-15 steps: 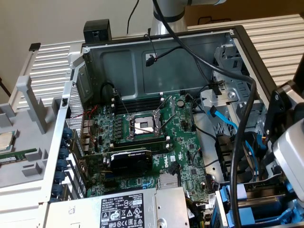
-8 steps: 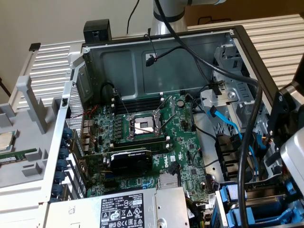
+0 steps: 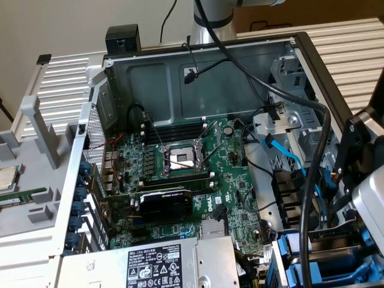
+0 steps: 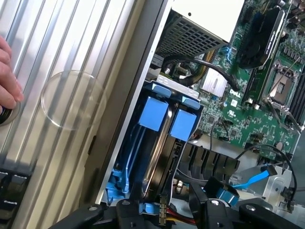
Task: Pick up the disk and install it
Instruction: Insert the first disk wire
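Your gripper (image 4: 164, 215) sits at the drive bay (image 4: 125, 158), grip impossible to tell; blue carrier tabs (image 4: 155, 113) inside it, black cables (image 4: 209, 67) just beside.

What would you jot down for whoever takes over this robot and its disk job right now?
Gripper: hangs over the drive bay of the open computer case; grip can't be judged.
Disk: two blue drive carriers stand side by side in that bay, a silver drive edge between them; which is the job's disk is unclear.
Done/left: a drive is in the bay; full seating unconfirmed.
Note: a person's hand is over the ribbed tabletop beside the case.
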You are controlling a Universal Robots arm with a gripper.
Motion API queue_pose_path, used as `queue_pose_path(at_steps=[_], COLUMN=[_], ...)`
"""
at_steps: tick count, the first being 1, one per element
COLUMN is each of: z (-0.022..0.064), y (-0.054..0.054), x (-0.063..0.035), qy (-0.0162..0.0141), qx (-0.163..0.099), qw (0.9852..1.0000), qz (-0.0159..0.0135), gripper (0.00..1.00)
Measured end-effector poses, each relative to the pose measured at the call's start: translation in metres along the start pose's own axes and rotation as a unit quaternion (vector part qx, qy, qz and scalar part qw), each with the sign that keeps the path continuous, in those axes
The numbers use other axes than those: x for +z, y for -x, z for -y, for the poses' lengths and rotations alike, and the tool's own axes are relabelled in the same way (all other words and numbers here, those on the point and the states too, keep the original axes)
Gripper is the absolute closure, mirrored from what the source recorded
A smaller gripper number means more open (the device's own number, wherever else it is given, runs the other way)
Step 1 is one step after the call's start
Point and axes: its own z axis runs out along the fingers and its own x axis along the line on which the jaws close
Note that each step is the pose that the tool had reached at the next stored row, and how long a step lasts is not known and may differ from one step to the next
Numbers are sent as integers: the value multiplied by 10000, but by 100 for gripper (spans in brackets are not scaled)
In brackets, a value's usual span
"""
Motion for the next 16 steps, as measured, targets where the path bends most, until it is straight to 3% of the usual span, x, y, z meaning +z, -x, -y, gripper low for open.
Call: queue_pose_path(at_steps=[6,9,11,16], z=[0,0,0,22], y=[0,-1,0,-12], x=[1,1,1,0], qy=[54,58,61,75], qx=[-1,-8,-12,-18], qw=[10000,10000,10000,10000], qz=[26,32,35,47], gripper=[49,49,58,58])
